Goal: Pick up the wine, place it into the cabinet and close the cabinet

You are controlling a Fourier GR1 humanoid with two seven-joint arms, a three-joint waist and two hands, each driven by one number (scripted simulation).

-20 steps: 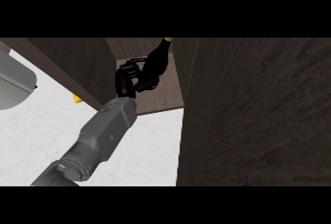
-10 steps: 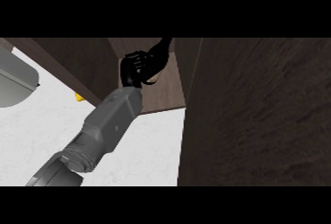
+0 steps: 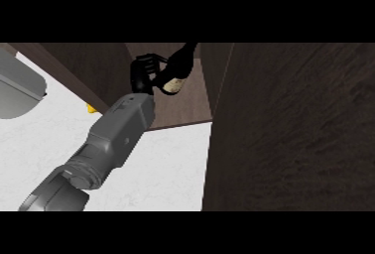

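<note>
- The open cabinet door (image 3: 293, 129) fills the view's right side as a dark wall; nothing passes through there.
- Left of the door, the cabinet (image 3: 179, 106) opening is narrow, and the left hand (image 3: 144, 74) with the wine bottle (image 3: 176, 74) takes up most of it.
- Below the cabinet, the white counter (image 3: 157, 168) lies bare.
- Far left of the cabinet, a grey rounded object (image 3: 18, 94) borders that open stretch.

White counter (image 3: 154, 168), grey appliance (image 3: 18, 94), perhaps a yellow item (image 3: 92, 108)
</note>
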